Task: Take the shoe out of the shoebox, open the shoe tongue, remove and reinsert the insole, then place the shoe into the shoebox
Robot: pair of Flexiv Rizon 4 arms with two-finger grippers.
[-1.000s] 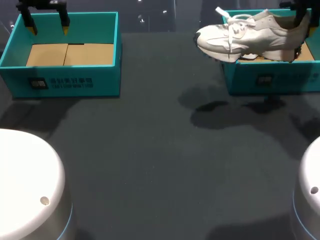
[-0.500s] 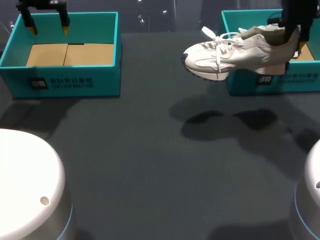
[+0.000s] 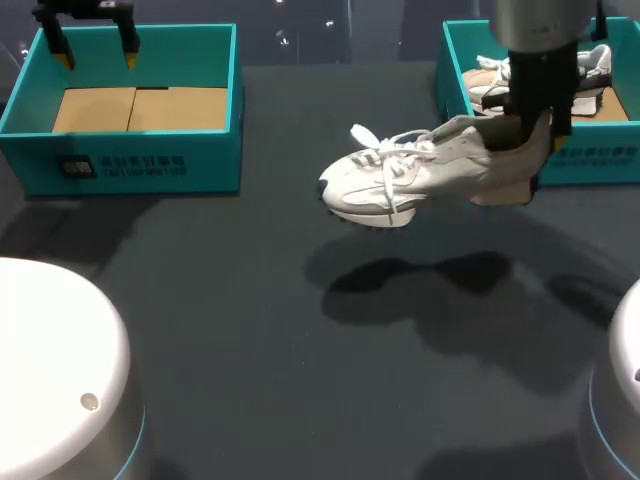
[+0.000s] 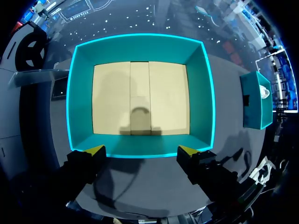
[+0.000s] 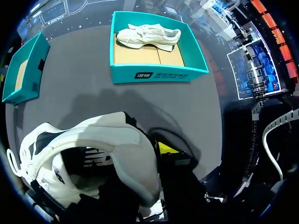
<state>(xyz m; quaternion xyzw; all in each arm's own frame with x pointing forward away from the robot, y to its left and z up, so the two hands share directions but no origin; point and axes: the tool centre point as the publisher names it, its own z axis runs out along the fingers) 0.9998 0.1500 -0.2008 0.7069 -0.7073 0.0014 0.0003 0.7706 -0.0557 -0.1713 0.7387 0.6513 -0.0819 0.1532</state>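
Two teal boxes stand at the far corners of the dark table [image 3: 250, 330]. At the left, the left teal shoebox [image 3: 135, 160] shows only its tan cardboard floor. The left hand [image 3: 97, 55] hangs over that box, its yellow-tipped fingers spread wide with nothing between them. In the left wrist view the two tips sit just above the near wall, one toward each corner.

Toward the middle, the white sneaker [image 3: 420, 175] hangs in the air above the table, well apart from both boxes. Its toe points left and its loose laces [image 3: 385, 150] stick up. Its shadow [image 3: 400, 280] falls on the table below.

The right hand [image 3: 538, 128] points down at a slant and grips the sneaker by the heel collar. In the right wrist view one yellow tip presses on the outside of the heel, and the other finger is hidden inside the shoe.

Behind it, the right teal shoebox [image 5: 159, 74] holds a second white sneaker [image 5: 148, 36] lying along its far wall. In the head view the right arm's column covers part of this box and that sneaker.
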